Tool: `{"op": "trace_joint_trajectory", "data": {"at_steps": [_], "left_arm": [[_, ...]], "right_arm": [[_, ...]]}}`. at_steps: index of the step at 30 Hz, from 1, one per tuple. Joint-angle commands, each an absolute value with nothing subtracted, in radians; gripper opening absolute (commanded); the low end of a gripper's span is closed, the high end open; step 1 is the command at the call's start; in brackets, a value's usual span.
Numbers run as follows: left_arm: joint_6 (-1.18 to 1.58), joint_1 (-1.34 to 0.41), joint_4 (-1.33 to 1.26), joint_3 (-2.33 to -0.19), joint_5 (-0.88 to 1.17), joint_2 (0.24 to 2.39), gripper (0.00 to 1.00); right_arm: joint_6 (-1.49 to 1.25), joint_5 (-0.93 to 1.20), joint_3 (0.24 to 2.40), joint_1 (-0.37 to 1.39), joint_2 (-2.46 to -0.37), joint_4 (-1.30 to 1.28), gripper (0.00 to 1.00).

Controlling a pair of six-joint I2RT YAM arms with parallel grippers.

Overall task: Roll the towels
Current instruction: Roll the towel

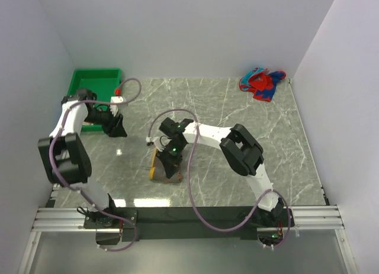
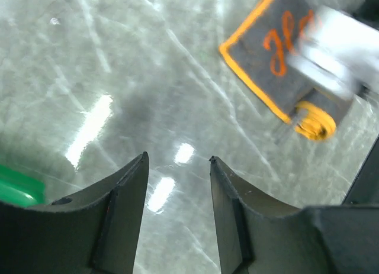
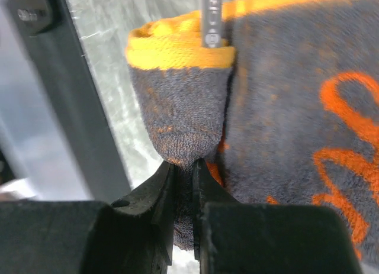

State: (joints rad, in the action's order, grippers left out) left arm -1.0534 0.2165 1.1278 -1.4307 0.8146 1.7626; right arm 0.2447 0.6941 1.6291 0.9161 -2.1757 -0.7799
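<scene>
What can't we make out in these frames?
- Top external: orange-trimmed towel mostly hidden under right gripper; roll progress unclear.
- Right wrist: towel's lettering cut off by right edge, unreadable.
- Left wrist: right gripper blurred, covering towel's far end.
- Top external: red-and-blue towel too small for folds.

1. The table (image 1: 237, 108) is grey-green marble-patterned (glossy, with light glare).
2. A green tray (image 1: 95, 86) sits at upper left.
3. A red-and-blue towel (image 1: 262, 83) lies crumpled at upper right.
4. A grey towel with orange edging (image 1: 156, 172) lies lower centre.
</scene>
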Motion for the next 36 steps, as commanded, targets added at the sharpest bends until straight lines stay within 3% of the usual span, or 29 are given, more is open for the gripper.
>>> {"op": "trace_joint_trajectory", "data": {"at_steps": [1,9,15,18,28,31,34,36], "left_arm": [[-1.106,0.215,1.057,-1.282,0.83,1.596,0.52],[-1.212,0.08,1.005,-0.978,0.741,1.263,0.56],[-1.05,-0.254,0.745,-0.741,0.628,1.056,0.6],[-0.962,-0.417,0.655,-0.69,0.566,1.035,0.6],[-0.873,-0.627,0.487,-0.617,0.453,1.149,0.61],[-0.845,-0.641,0.451,-0.612,0.399,1.222,0.57],[-0.839,-0.641,0.471,-0.621,0.364,1.281,0.45],[-0.835,-0.641,0.518,-0.618,0.353,1.31,0.29]], "right_arm": [[0.179,0.773,1.627,0.844,-2.261,-0.923,0.0],[0.281,0.848,1.834,0.811,-2.439,-1.02,0.0],[0.259,0.867,1.936,0.795,-2.575,-1.065,0.0],[0.236,0.887,1.968,0.796,-2.611,-1.068,0.0],[0.215,0.884,1.988,0.792,-2.643,-1.068,0.0],[0.21,0.884,1.988,0.787,-2.635,-1.068,0.02],[0.196,0.876,1.962,0.775,-2.609,-1.051,0.11],[0.184,0.868,1.941,0.752,-2.576,-1.043,0.19]]}}
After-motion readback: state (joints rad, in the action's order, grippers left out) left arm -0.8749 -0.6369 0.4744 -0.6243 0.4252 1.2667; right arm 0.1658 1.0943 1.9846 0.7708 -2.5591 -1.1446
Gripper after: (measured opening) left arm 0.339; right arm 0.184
